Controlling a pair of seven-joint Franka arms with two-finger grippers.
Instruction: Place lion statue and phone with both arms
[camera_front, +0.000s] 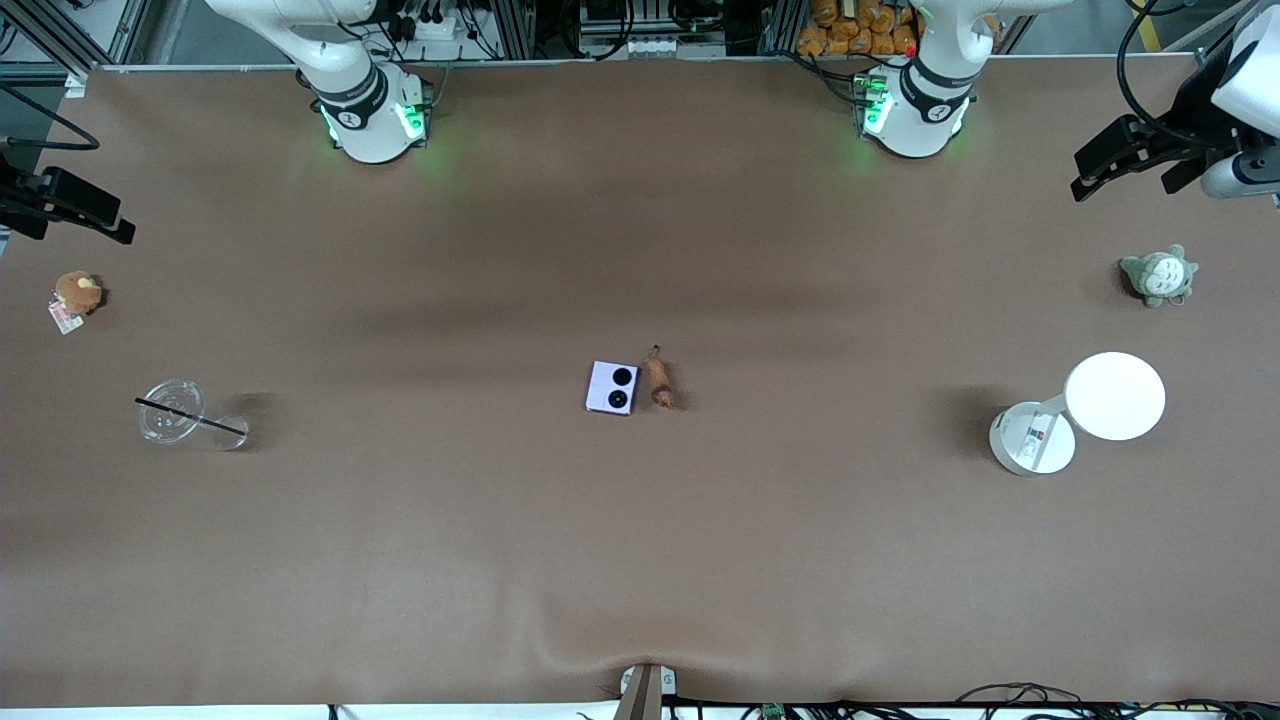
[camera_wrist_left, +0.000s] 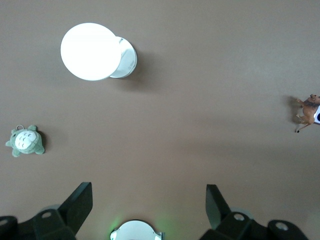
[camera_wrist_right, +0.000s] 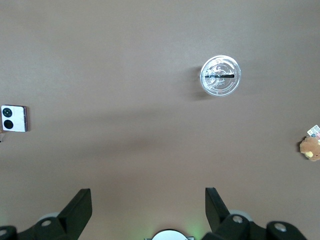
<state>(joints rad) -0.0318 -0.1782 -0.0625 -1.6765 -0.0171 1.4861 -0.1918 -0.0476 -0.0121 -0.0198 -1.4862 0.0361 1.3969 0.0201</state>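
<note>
The pale lavender phone (camera_front: 611, 388) lies flat in the middle of the table, its two black camera circles facing up. It also shows in the right wrist view (camera_wrist_right: 14, 118). The tiny tan-brown lion statue (camera_front: 659, 379) lies right beside it, toward the left arm's end, and also shows in the left wrist view (camera_wrist_left: 308, 112). My left gripper (camera_front: 1095, 170) hangs open and empty high over the left arm's end of the table (camera_wrist_left: 148, 192). My right gripper (camera_front: 100, 215) hangs open and empty high over the right arm's end (camera_wrist_right: 148, 195).
A grey-green plush (camera_front: 1159, 275) and a white round-headed stand (camera_front: 1080, 410) sit at the left arm's end. A clear cup with a black straw (camera_front: 175, 412) and a round brown plush with a tag (camera_front: 77, 295) sit at the right arm's end.
</note>
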